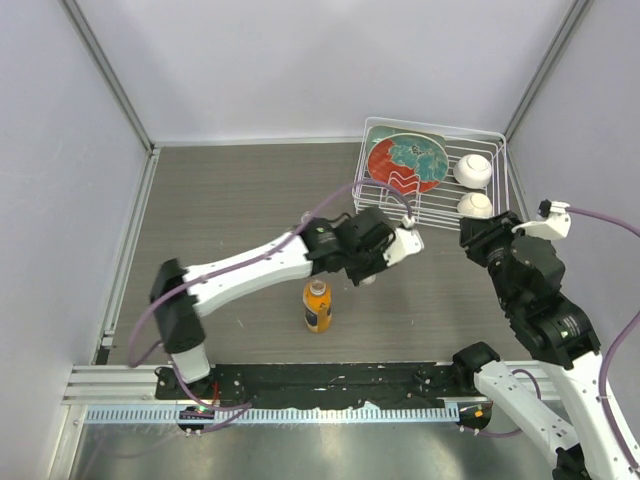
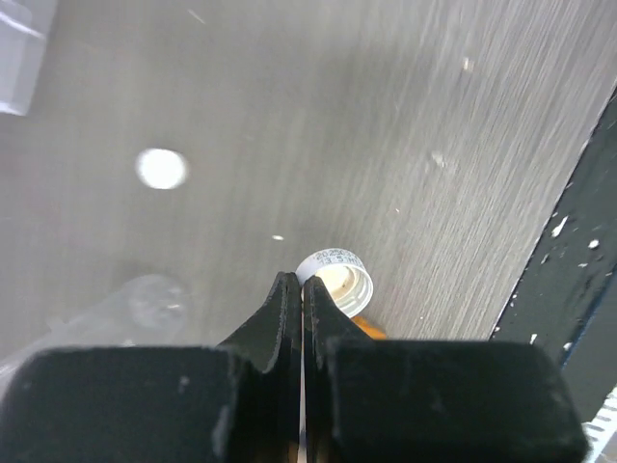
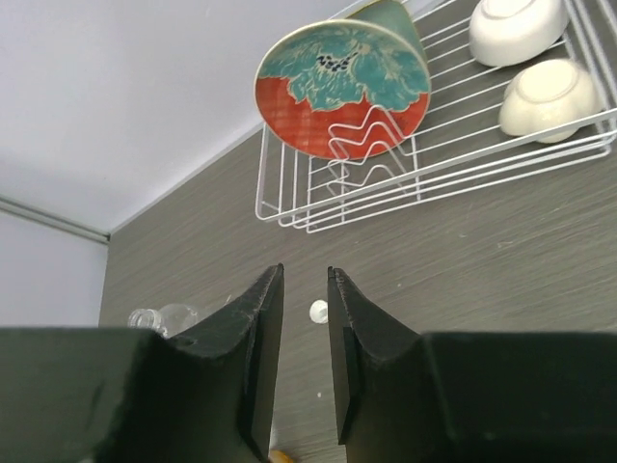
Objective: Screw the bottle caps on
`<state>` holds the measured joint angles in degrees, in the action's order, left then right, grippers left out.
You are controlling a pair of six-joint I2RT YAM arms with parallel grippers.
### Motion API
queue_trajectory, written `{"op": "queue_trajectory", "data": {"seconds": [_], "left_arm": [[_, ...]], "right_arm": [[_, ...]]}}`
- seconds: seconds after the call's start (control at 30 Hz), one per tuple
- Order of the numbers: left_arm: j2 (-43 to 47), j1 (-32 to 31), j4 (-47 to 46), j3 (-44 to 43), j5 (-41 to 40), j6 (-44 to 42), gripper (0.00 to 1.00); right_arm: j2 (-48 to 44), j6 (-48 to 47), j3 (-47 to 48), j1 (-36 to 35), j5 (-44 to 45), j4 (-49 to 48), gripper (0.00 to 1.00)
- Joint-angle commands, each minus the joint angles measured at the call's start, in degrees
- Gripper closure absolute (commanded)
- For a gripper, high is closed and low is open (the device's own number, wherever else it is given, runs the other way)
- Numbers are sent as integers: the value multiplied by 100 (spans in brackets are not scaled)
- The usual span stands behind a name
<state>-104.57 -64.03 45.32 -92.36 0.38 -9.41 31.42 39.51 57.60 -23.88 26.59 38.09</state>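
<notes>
**Left jaws hold a white cap, right jaws empty, caps not yet on**

Left jaws are closed on the rim of a white cap, fingertips (image 2: 286, 299) pressed flat together, near the orange bottle (image 1: 318, 308), which stands upright near the middle of the desk (image 1: 230, 200). A sideways move from here could clip the neck and tip the bottle, since it is narrow and stands free. Further off, the other white cap (image 2: 161, 168) lies loose on the desk. It is tiny and low, so a pinch slightly off-centre would likely flick it away rather than lift it. The clear bottle (image 3: 164, 314) lies on its side near it and would probably roll under any push, and a cap offered to it at a slant risks cross-threading. Right jaws are drawn in to a thin slit with nothing between them, raised above the desk and well apart from bottles and cap, near the wire rack (image 3: 424, 183) that holds the plate (image 3: 342, 87) and two white bowls (image 3: 521, 24). A low swing there could snag the wires
</notes>
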Motion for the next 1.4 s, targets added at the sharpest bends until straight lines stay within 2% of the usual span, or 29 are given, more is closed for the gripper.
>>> {"op": "queue_trajectory", "data": {"seconds": [0.0, 0.07, 0.13, 0.27, 0.37, 0.4, 0.43, 0.47, 0.5, 0.6, 0.67, 0.87, 0.97, 1.37], "left_arm": [[1263, -48, 319, -774, -845, -166, 100], [1737, -57, 180, -758, -917, -368, 100], [2289, -66, -207, -486, -620, -990, 100], [3072, -66, -1068, 111, -574, -1598, 100], [3424, -66, -1717, 525, -715, -1739, 100], [3513, -66, -1867, 743, -689, -1801, 100], [3601, -74, -2043, 867, -671, -2019, 100], [3689, -75, -2488, 1008, -680, -2125, 100], [3838, -75, -2771, 1314, -723, -2257, 100], [3944, -83, -3511, 1676, -855, -2627, 100], [3971, -83, -4106, 1974, -995, -2846, 100], [3787, -92, -5067, 2371, -1189, -3435, 100], [3620, -83, -5278, 2424, -1295, -3428, 100], [3531, -92, -5437, 2494, -1365, -3427, 100]], "right_arm": [[451, 741, 163, -3, -600, -337, 69], [602, 918, 198, -3, -873, -415, 69], [716, 1137, 181, -3, -1365, -748, 66], [909, 1655, 41, 6, -2314, -1723, 57], [1006, 2638, -641, -3, -3149, -3066, 45], [1050, 2989, -880, -3, -3325, -4184, 42], [1137, 3384, -1161, 6, -3657, -4865, 40], [1356, 4284, -1677, -3, -3757, -5542, 39], [1532, 4624, -1856, -11, -3845, -6523, 39], [2034, 5391, -2235, -81, -4091, -7645, 38], [2140, 5497, -2271, -126, -4109, -7868, 36], [2404, 5646, -2297, -266, -4179, -8211, 35], [2483, 5796, -2385, -319, -4109, -8651, 35], [2598, 5594, -2210, -556, -4241, -8572, 38]]}}
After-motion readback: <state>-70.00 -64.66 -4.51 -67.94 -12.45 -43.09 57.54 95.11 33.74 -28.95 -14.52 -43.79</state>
